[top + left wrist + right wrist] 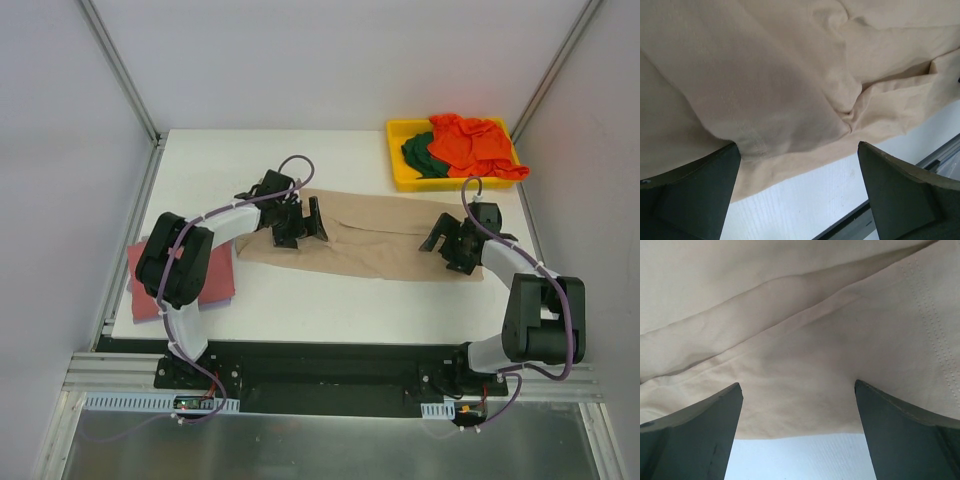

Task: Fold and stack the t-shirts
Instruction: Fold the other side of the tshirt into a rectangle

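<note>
Large tan cloth t-shirt [790,75]: matt, soft, creased, with a double-stitched hem just ahead of the right gripper [797,385]. Fingers [690,435]: dark, matt, smooth plastic. White table [800,460] beneath the fingertips: matt, finely grained. Yellow plastic bin [400,172] beyond that gripper: smooth, slightly glossy.

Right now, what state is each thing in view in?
tan t-shirt, laid out, creased, not held
dusty-red t-shirt, folded flat
yellow bin, holding crumpled shirts
orange-red t-shirt, crumpled in the bin
dark green t-shirt, crumpled in the bin
left gripper, jaws open above the tan t-shirt
right gripper, jaws open above the tan t-shirt
</note>
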Motion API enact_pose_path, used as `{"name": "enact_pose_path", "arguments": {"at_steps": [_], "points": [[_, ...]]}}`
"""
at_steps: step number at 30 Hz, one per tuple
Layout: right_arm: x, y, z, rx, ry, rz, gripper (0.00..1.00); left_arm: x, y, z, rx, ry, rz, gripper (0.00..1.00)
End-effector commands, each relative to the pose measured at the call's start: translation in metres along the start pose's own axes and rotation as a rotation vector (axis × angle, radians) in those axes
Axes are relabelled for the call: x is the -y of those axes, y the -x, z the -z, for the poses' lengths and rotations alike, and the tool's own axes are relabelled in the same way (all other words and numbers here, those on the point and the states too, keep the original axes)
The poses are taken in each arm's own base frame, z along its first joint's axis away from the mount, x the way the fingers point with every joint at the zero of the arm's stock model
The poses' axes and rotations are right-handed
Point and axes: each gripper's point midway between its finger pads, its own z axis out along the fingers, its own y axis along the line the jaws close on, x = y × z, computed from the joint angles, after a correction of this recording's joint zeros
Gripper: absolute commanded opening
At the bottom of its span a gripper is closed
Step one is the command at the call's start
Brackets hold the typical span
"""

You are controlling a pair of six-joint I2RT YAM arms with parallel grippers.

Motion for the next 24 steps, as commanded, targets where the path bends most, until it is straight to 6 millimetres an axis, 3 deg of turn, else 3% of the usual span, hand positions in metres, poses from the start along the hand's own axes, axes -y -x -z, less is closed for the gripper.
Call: {"name": "enact_pose_path", "arguments": {"at_steps": [1, 7, 9, 12, 15, 17, 24], "points": [[-0.002, 0.017, 0.003, 0.046, -0.013, 0.037, 0.96, 0.030, 0.033, -0.007, 0.045, -0.068, -0.037, 0.99], [0.004, 0.016, 0.003, 0.040, -0.046, 0.043, 0.96, 0.080, 0.107, 0.004, 0.208, -0.130, -0.119, 0.99], [0.004, 0.018, 0.005, 0.045, -0.053, 0.045, 0.96, 0.086, 0.137, -0.008, 0.264, -0.117, -0.147, 0.99], [0.005, 0.020, 0.008, 0.057, -0.058, 0.052, 0.96, 0.093, 0.162, -0.032, 0.256, -0.140, -0.179, 0.99], [0.007, 0.022, 0.012, 0.073, -0.071, 0.064, 0.96, 0.108, 0.166, -0.025, 0.235, -0.172, -0.233, 0.99], [0.005, 0.026, 0.016, 0.096, -0.069, 0.074, 0.96, 0.110, 0.161, -0.007, 0.259, -0.153, -0.259, 0.99], [-0.009, 0.043, 0.034, 0.161, -0.027, 0.097, 0.96, 0.087, 0.134, 0.052, 0.362, -0.013, -0.266, 0.99]]}}
